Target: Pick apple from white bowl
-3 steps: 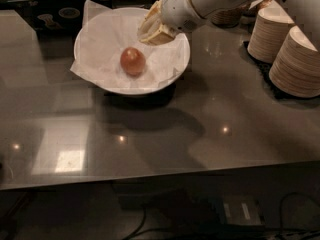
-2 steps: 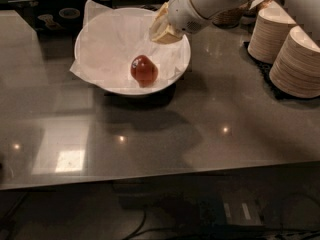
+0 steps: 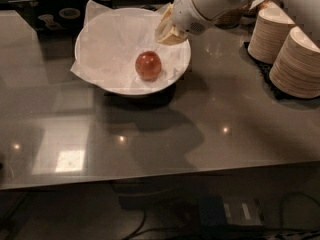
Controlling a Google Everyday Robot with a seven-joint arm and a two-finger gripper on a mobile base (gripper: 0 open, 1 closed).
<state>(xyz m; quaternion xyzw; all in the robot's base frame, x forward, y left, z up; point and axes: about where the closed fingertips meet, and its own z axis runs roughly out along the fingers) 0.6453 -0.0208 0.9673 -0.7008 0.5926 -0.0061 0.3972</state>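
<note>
Dark grey glossy table point(image 3: 215, 134) across most of view, ceiling-light glints near left and middle. Stacked beige paper bowls point(image 3: 295, 64) on black mat point(image 3: 261, 66), far right. Dark laptop point(image 3: 50, 16) far left. Cables point(image 3: 142, 219) on dim floor below near edge. Gripper point(image 3: 169, 33) above table, far middle.

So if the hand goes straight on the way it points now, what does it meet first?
Probably the white paper lining the white bowl, just behind the apple. The hand hangs over the bowl's right rim, pointing down-left; it may graze the apple, depth is unclear.
</note>
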